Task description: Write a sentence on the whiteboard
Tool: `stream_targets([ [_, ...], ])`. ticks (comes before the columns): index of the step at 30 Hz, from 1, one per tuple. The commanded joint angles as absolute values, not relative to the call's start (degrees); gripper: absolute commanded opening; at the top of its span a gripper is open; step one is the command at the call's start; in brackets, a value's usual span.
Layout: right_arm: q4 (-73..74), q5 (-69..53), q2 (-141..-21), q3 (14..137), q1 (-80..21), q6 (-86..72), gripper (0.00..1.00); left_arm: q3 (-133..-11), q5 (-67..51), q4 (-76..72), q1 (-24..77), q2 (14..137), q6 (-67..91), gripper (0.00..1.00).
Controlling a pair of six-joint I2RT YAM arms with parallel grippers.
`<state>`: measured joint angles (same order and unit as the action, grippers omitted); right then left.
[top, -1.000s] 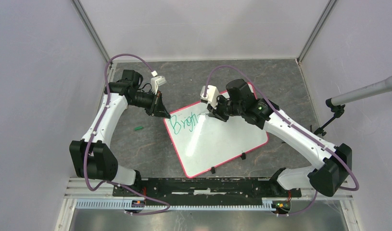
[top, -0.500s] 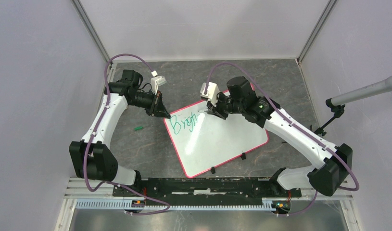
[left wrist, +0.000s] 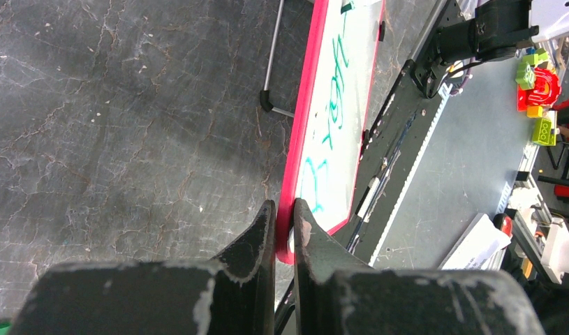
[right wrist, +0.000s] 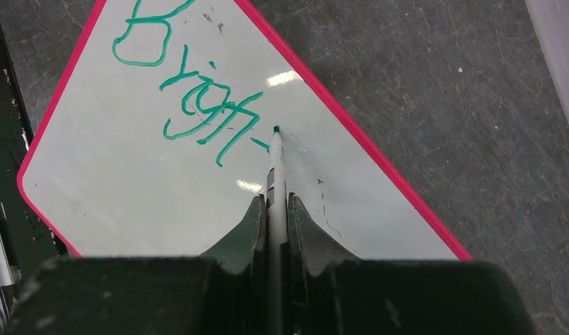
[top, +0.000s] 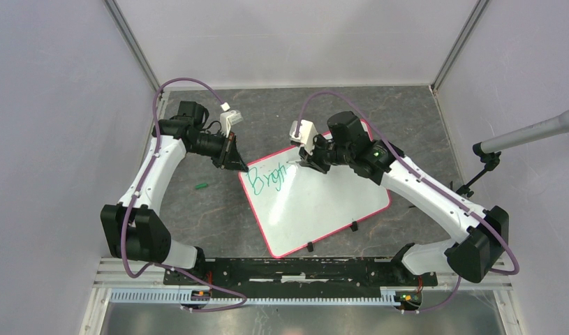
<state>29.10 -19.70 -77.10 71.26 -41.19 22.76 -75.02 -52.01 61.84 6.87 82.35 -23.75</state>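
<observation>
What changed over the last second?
The right gripper, shut on the marker, edged slightly left and farther out, its tip at the end of the green lettering. Nothing was grabbed or released. The left gripper stays clamped on the whiteboard rim; board unmoved.

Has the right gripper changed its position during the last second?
Yes, slightly. In the top view the right gripper, with its marker, has barely shifted over the whiteboard, still at the end of the green lettering.

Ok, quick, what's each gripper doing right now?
Left gripper: closed on the rim of the whiteboard.
Right gripper: closed on the marker.
</observation>
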Motion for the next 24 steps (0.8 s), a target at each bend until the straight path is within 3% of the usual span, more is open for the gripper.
stream_targets([
  [1,29.0,-19.5,-75.0,68.9,-41.0,22.6,0.0,-73.7,-50.6,62.0,8.9,82.6,-28.0,0.02],
  [12,30.4,-19.6,-71.8,63.7,-41.0,23.0,0.0,-73.7,-50.5,62.0,8.9,82.7,-28.1,0.02],
  [24,31.7,-16.3,-72.3,69.9,-41.0,23.9,0.0,-74.5,-49.3,62.0,8.9,82.8,-27.9,0.03],
])
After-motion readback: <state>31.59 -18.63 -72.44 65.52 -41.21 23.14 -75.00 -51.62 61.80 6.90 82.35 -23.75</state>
